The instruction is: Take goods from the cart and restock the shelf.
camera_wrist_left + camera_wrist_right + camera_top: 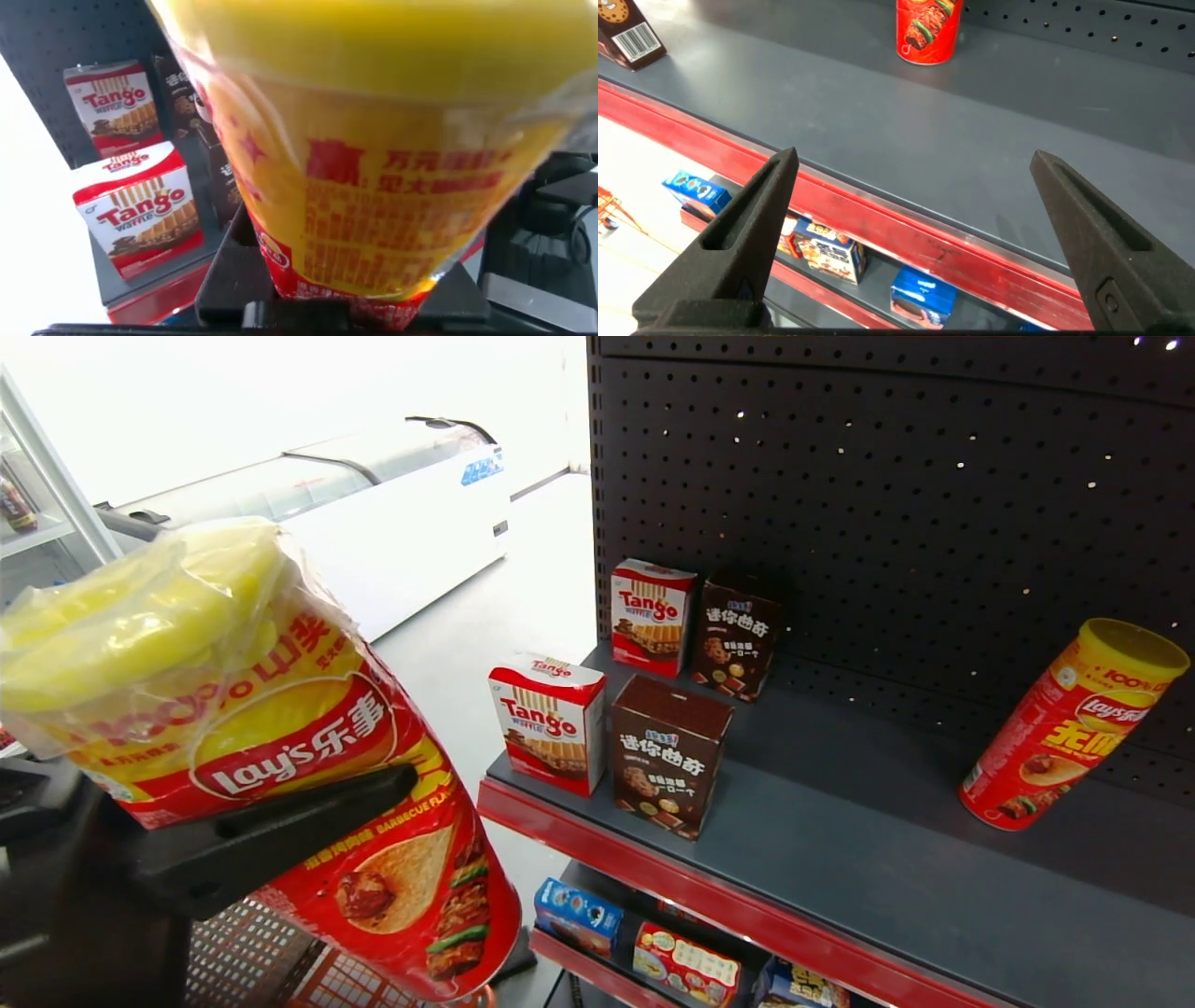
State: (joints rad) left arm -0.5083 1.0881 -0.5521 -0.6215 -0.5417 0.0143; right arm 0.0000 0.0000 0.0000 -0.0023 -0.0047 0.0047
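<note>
A red chips can (280,747) with a yellow lid, wrapped in clear film, is tilted at the near left, and my left gripper (261,831) is shut on it. The same can (374,168) looms close in the left wrist view, above the gripper (355,299). It hangs left of the grey shelf board (840,840). A second chips can (1074,723) stands at the shelf's right, upright on its base. My right gripper (913,163) is open with nothing in it, just off the shelf's front edge, with that can (927,28) beyond it.
Two red-and-white wafer boxes (548,721) (652,616) and two brown biscuit boxes (667,754) (736,635) stand on the shelf's left. Bare board lies between them and the can. Lower shelves hold more packs (686,961). A white chest freezer (373,513) stands behind; red cart mesh (280,961) is below.
</note>
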